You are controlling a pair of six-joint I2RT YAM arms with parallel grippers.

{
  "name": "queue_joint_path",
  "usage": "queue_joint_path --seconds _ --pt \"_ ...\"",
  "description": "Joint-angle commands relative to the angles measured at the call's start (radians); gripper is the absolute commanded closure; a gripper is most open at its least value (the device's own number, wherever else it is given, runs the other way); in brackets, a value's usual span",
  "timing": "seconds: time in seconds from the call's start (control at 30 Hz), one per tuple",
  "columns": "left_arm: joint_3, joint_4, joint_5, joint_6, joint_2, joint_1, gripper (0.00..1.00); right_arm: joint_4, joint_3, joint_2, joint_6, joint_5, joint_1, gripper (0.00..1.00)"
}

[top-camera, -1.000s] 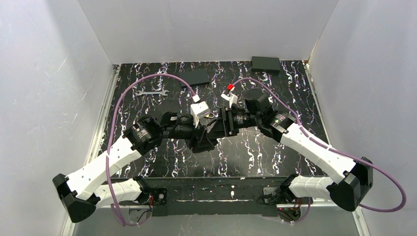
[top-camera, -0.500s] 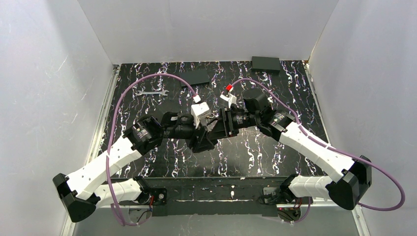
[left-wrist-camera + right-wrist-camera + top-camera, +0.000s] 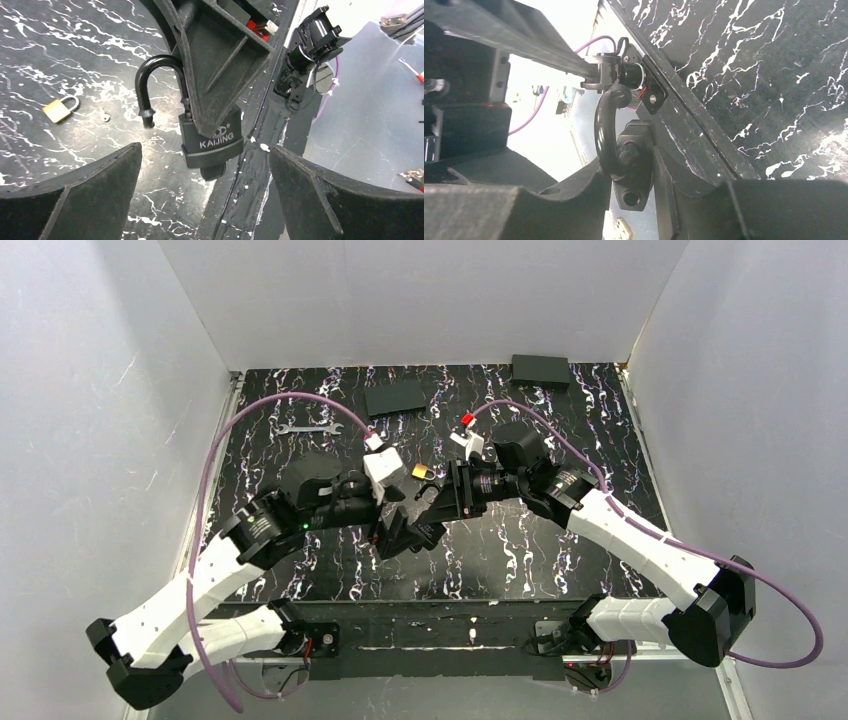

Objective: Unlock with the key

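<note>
The right gripper (image 3: 629, 175) clamps the black padlock (image 3: 212, 140) above the middle of the desk (image 3: 560, 540), its shackle (image 3: 150, 75) swung open. The key (image 3: 212, 173) sits in the padlock's underside, only its black head showing. The left gripper (image 3: 205, 150) gapes wide, holding nothing.

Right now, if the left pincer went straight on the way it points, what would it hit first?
Probably the black padlock, shackle open, gripped by the right pincer; it sits dead ahead between the open fingers of the left pincer. Depth is hard to judge.
</note>
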Motion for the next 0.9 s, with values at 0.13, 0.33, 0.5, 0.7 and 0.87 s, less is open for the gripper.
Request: queue_joint_path --seconds 0.13,0.33,0.5,0.7,0.87 --pt "-0.029 -0.124 -0.155 0.082 -0.142 0.001 0.02 0.062 -0.024 -0.025 0.003 0.063 -0.046 0.99" --pt "-0.131 -0.133 -0.362 0.085 -0.237 0.001 0.02 0.145 -0.086 0.0 0.041 0.098 -0.109 0.99" --pt "-0.254 -0.07 -0.566 0.101 -0.299 0.0 0.02 0.207 -0.097 0.071 0.035 0.131 -0.189 0.99" --pt "-0.375 0.066 -0.652 0.085 -0.4 0.0 0.02 0.337 -0.085 0.219 0.066 0.117 -0.334 0.99" --pt "-0.393 0.09 -0.689 0.064 -0.407 0.001 0.02 0.513 -0.052 0.391 0.098 0.086 -0.416 0.99"
